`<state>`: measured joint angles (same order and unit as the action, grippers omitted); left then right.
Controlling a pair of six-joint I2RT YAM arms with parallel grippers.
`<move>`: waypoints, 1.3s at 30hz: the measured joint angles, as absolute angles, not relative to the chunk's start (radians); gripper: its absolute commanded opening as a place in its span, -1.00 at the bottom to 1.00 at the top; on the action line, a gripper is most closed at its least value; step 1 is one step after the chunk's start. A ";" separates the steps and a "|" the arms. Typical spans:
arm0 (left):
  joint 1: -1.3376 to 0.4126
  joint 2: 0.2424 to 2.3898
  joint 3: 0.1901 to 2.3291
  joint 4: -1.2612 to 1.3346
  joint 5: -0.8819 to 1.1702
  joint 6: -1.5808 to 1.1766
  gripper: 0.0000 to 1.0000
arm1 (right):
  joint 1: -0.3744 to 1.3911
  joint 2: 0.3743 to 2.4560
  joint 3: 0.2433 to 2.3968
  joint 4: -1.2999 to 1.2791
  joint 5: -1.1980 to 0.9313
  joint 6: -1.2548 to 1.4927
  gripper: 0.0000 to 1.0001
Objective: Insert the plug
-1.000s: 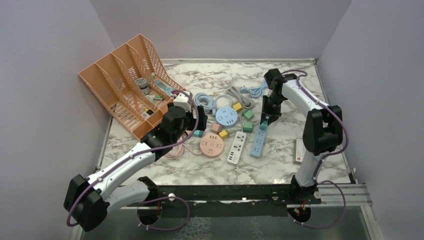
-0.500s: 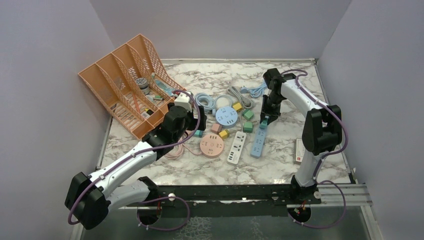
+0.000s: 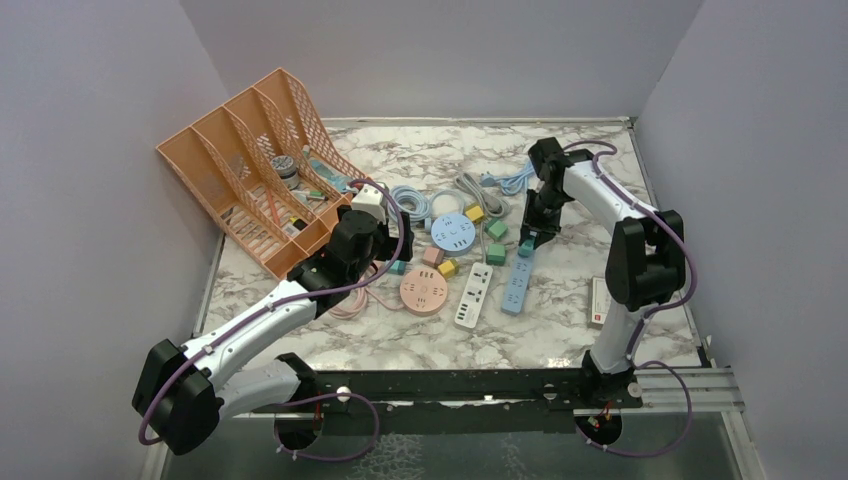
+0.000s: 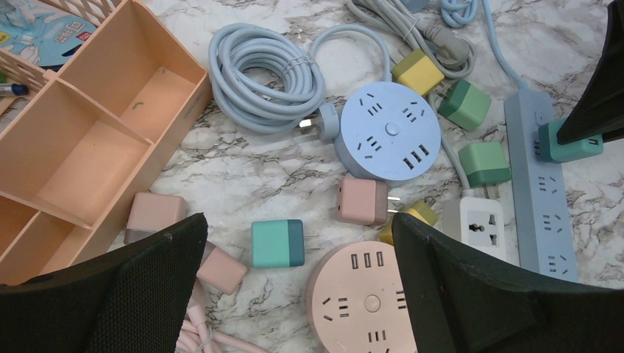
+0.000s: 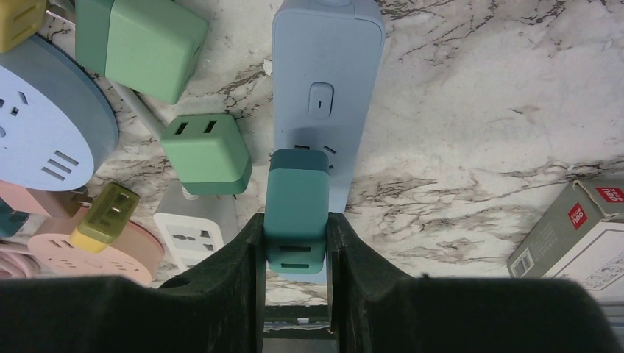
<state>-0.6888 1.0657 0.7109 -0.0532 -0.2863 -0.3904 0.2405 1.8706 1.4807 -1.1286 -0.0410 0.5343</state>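
Marble table [image 3: 440, 340], grey walls, cluttered with sockets and adapters. Right claw [image 5: 296, 224] was closed narrow on the teal plug [image 5: 296, 202], fingers pinching its two flanks, port end toward the wrist camera. Plug's long axis ran straight out from the claw, far end meeting the face of the blue power strip [image 5: 327, 73] at the socket just on the claw's side of the switch [image 5: 321, 98]. Strip's long axis lay square across that reach, running on under the fingers. Whether the prongs were seated, or only resting on the socket, the wrist view hid (probably partly in). By my judgement the coming move was a straight push along the plug's own axis, with no sideways correction needed.

Right arm had the job; left claw [image 4: 298, 220] hung wide open and empty over the loose adapters, well apart from the strip.

Against the earlier top view: right claw and plug had not shifted; the left arm had crept slightly farther out.
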 measured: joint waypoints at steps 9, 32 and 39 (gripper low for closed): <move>-0.689 1.066 0.711 -0.055 -0.291 -0.390 0.98 | 0.239 1.873 1.477 -1.122 -0.037 0.548 -0.98; -0.689 1.069 0.711 -0.080 -0.304 -0.395 0.98 | 0.272 1.912 1.442 -1.068 0.040 0.620 -0.98; -0.689 1.070 0.712 -0.089 -0.308 -0.395 0.98 | 0.284 1.913 1.443 -1.069 0.070 0.640 -0.97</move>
<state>-0.6888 1.0702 0.7120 -0.0887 -0.3077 -0.3946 0.2844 1.9133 1.4433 -1.0687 0.0704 0.6395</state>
